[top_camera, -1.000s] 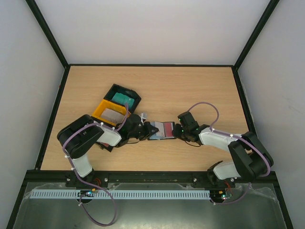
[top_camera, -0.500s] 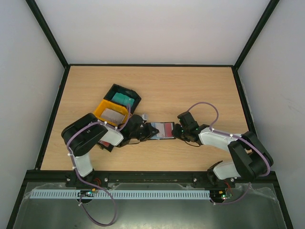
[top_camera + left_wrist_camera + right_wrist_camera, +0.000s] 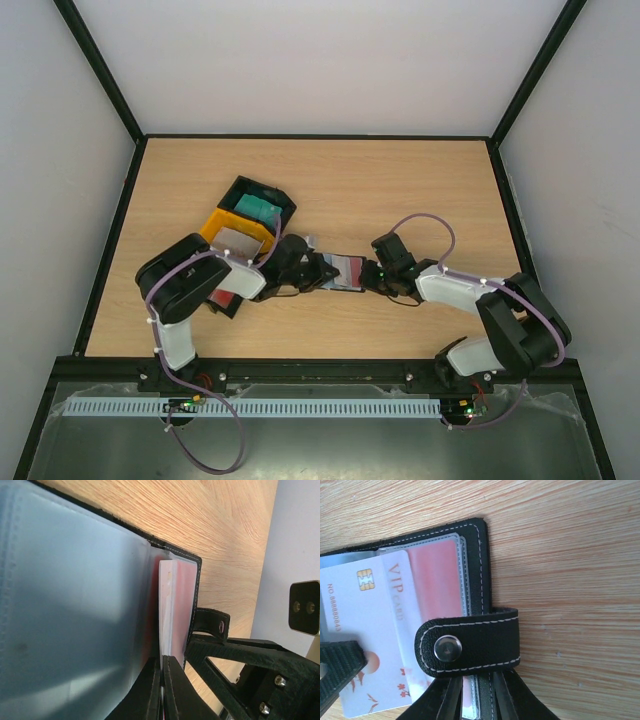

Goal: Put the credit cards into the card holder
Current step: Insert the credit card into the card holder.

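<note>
The black card holder [image 3: 340, 284] lies open on the table between my two grippers. My right gripper [image 3: 475, 692] is shut on its edge, just under the clasp strap [image 3: 470, 642]. My left gripper [image 3: 163, 662] is shut on the red-and-white card [image 3: 365, 645], which sits partly inside a clear sleeve of the holder [image 3: 481, 555]. The card's thin edge [image 3: 167, 605] shows in the left wrist view beside the sleeves. A teal card [image 3: 258, 206] lies in a black tray and a whitish-grey card [image 3: 236, 243] in a yellow tray.
The black tray [image 3: 280, 199] and the yellow tray [image 3: 214, 226] stand left of centre, close behind the left arm [image 3: 190, 285]. The right arm [image 3: 470, 295] reaches in from the right. Black frame rails edge the table.
My left gripper has moved a little to the right and away from the near edge with the card, deeper into the holder. The right gripper has barely moved.
</note>
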